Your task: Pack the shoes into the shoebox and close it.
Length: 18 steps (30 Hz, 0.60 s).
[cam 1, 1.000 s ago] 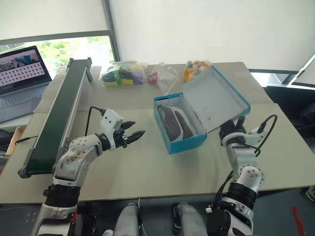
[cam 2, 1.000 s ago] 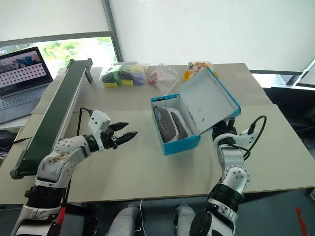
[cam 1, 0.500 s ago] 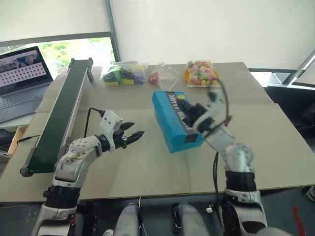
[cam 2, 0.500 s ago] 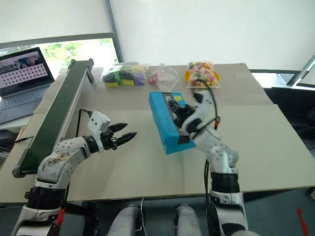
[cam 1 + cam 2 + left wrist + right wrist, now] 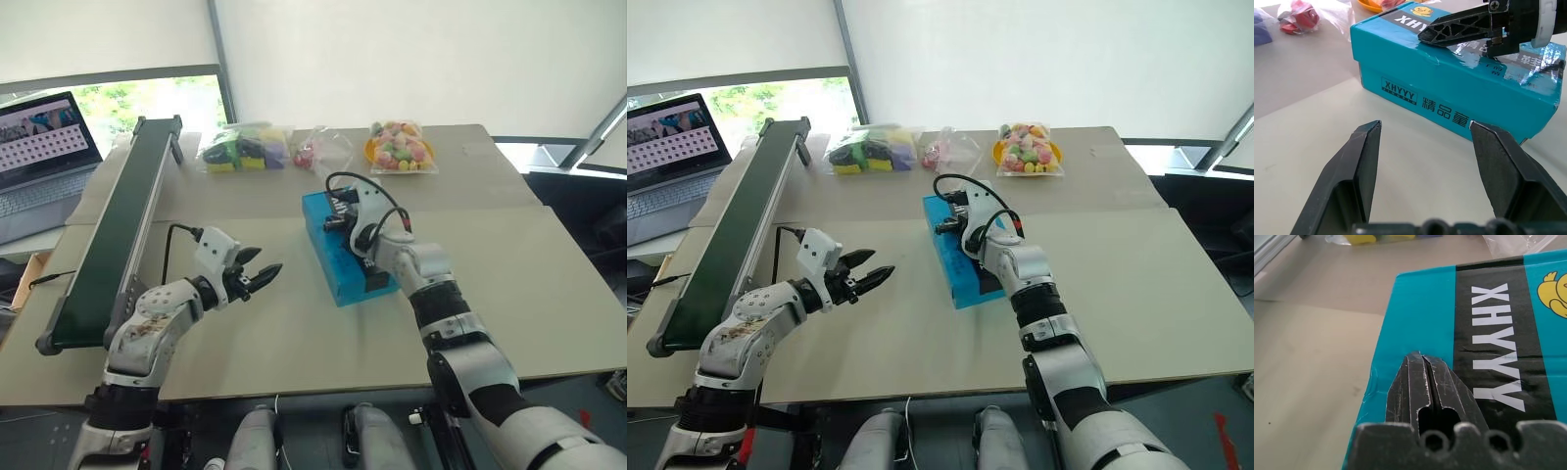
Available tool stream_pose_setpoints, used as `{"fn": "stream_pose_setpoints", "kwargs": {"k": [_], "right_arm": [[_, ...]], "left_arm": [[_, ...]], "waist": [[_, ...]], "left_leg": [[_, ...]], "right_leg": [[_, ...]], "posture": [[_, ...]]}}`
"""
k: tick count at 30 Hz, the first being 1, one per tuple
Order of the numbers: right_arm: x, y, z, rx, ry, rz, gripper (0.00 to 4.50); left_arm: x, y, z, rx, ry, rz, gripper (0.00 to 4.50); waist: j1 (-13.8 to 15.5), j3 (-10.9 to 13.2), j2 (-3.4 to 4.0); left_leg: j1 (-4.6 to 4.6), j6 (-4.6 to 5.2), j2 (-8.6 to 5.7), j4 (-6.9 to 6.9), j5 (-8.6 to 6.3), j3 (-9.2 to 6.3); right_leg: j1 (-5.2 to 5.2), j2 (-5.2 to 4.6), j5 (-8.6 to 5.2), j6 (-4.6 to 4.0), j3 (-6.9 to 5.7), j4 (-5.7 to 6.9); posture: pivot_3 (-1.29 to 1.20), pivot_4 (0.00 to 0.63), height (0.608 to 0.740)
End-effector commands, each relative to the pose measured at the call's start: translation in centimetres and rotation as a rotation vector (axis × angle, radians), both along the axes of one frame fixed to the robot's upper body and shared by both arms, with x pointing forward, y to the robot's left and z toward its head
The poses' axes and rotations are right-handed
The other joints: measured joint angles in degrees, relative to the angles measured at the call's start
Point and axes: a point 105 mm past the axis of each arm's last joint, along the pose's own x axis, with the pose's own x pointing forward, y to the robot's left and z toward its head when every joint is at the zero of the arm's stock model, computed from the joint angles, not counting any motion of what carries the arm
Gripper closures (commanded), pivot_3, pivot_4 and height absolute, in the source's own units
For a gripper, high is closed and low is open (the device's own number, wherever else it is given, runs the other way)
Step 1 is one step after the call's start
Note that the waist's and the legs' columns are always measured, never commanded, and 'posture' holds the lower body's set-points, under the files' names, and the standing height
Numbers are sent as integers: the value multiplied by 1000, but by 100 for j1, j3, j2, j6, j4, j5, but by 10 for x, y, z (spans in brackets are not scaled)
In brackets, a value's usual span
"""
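The turquoise shoebox [image 5: 331, 257] lies on the table with its lid down. The shoes are hidden inside it. My right gripper [image 5: 335, 217] is shut, its fingertips [image 5: 1422, 363] resting flat on the far end of the lid [image 5: 1415, 308] beside the black label strip. To the left of the box, apart from it, my left gripper [image 5: 263, 277] hovers open over the table with nothing between its fingers. In the left wrist view the box's long side [image 5: 1449, 93] faces that gripper [image 5: 1422, 142], and the right gripper's fingers [image 5: 1459, 27] lie on the lid.
A long green conveyor [image 5: 118, 225] runs along the table's left side, with a laptop [image 5: 44, 132] beyond it. Clear bags of coloured items [image 5: 245, 147] [image 5: 318, 149] [image 5: 400, 147] lie along the far edge behind the box.
The lid stood open a second ago and is now down. My right arm swung from the box's right side over the top, rolling, and now rests on the lid. The left gripper stayed put.
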Motion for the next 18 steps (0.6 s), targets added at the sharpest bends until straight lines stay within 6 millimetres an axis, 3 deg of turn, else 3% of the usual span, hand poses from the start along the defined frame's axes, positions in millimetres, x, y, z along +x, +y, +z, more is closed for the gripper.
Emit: {"fn": "stream_pose_setpoints", "kwargs": {"k": [1, 4, 7, 10, 14, 18], "right_arm": [[-8, -8, -43, -53, 136, -16, 4452], [-2, -14, -17, 4, 50, -43, 4452], [-2, -22, 34, 195, -90, -44, 4452], [-15, -44, 86, 371, -243, -36, 4452], [-32, -64, 96, 359, -289, -37, 4452], [-38, -63, 88, 304, -273, -30, 4452]], "left_arm": [[-2, 5, 16, -10, -62, 29, 1443], [-5, 6, 18, -19, -66, 32, 1443], [-5, 8, 21, -20, -72, 46, 1443], [-7, 10, 25, -42, -80, 70, 1443], [-9, 10, 27, -90, -70, 94, 1443], [-13, 7, 27, -105, -64, 85, 1443]], "waist": [[0, -3, -5], [1, -4, -6], [35, -2, -5], [76, 11, -3], [98, 13, -3], [83, 13, -3]], "left_leg": [[2, -1, 0, 0, -1, -1], [6, -3, 0, 1, -2, -5], [1, -3, -2, 1, -2, -6], [-17, -3, -5, 2, -1, -7], [-57, 17, -7, 5, 11, -3], [-54, 45, -3, -5, 26, -2]], "right_leg": [[2, 0, 0, 0, -2, 0], [8, -5, 0, 0, -5, -1], [8, -7, 0, 0, -7, -2], [-6, -9, 1, 1, -4, -1], [-39, -5, 20, 36, -1, -1], [-39, 2, 6, 40, 0, -6]], "posture": [[0, 150, 681], [0, 150, 681], [0, 150, 681], [0, 150, 681], [0, 150, 681], [0, 150, 681]]}}
